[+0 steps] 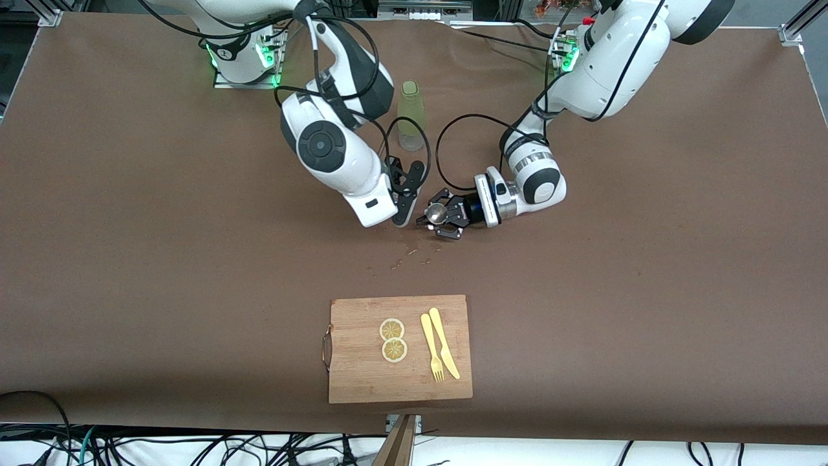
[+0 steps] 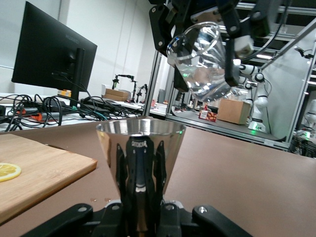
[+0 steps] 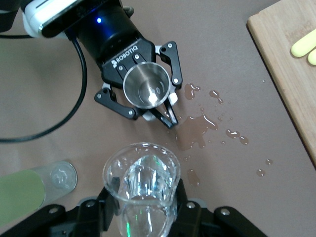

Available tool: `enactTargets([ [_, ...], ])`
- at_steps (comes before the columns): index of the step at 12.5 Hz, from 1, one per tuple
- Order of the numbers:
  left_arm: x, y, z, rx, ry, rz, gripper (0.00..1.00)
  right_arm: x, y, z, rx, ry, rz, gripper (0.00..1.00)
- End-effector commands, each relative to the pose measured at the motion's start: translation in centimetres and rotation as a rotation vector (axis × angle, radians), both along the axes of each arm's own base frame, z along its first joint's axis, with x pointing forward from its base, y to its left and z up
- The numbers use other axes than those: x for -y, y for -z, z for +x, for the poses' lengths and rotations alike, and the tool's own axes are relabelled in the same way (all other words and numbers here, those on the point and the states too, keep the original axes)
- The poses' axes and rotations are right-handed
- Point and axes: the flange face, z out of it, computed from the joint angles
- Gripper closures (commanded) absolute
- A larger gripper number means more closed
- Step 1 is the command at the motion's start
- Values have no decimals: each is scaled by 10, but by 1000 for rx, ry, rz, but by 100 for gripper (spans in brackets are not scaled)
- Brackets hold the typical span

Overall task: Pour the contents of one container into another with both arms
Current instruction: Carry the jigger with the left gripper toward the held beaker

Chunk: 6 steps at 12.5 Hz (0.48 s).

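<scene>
Right gripper (image 3: pixel 146 219) clamped a clear cup (image 3: pixel 141 175), tilted above the left gripper's (image 2: pixel 140 217) clamped steel cup (image 2: pixel 139 148); pouring was not yet underway, next requiring closer alignment.

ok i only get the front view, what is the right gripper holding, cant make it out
Observer: A clear plastic cup. The right wrist view shows the right gripper shut on it.
Operator: is it tipped yet
Observer: Yes. In the left wrist view it hangs tilted, higher than the steel cup that the left gripper grips, and the two cups do not touch.
Operator: any spill
Observer: The right wrist view shows wet patches on the table beside the steel cup, toward the cutting board.
</scene>
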Motion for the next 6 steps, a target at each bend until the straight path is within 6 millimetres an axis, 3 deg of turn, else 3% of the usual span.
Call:
enactTargets([
  [1,10,-4,-1,70,-42,31,100,-15,4,0,12,9,-43,80],
  [6,18,0,-5,87,-74,52,100,-31,17,-17,28,-46,-114,80],
])
